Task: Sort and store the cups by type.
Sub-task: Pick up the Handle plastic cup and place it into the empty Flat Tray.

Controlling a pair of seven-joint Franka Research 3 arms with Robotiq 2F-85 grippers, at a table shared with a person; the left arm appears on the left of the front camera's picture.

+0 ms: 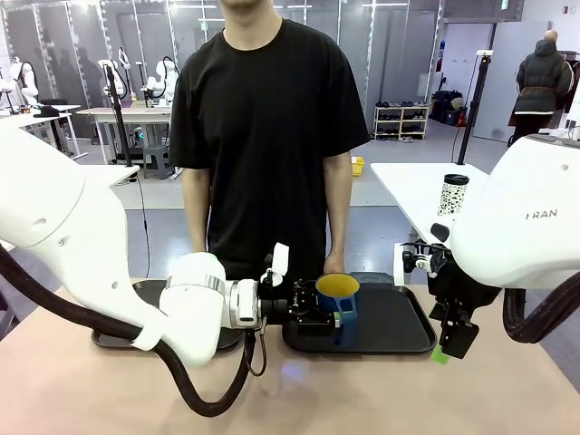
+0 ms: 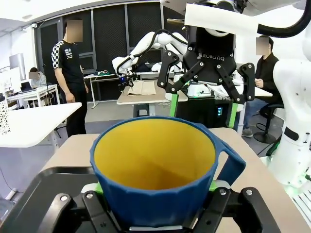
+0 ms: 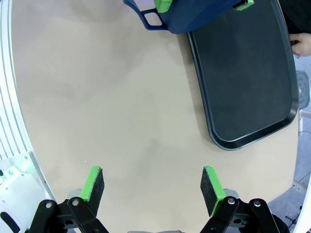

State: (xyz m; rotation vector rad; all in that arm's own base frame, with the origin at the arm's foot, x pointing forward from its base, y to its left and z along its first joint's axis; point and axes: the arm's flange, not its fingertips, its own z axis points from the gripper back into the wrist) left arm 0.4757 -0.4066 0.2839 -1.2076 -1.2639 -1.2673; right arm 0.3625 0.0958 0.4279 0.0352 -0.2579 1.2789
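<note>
The left gripper (image 1: 337, 317) pinches the dark blue mug (image 1: 338, 297) over the right tray's (image 1: 399, 328) left edge. The right gripper's (image 3: 153, 189) fingers are spread, holding nothing. The mug looks not yet released.

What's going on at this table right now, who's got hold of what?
The left arm's tool is shut on a dark blue handled mug with a yellow inside, holding it upright over a black plastic tray. The right arm's tool hangs open above the bare tan table, holding nothing. A person in a black T-shirt stands at the far side, one hand near the tray's edge.
</note>
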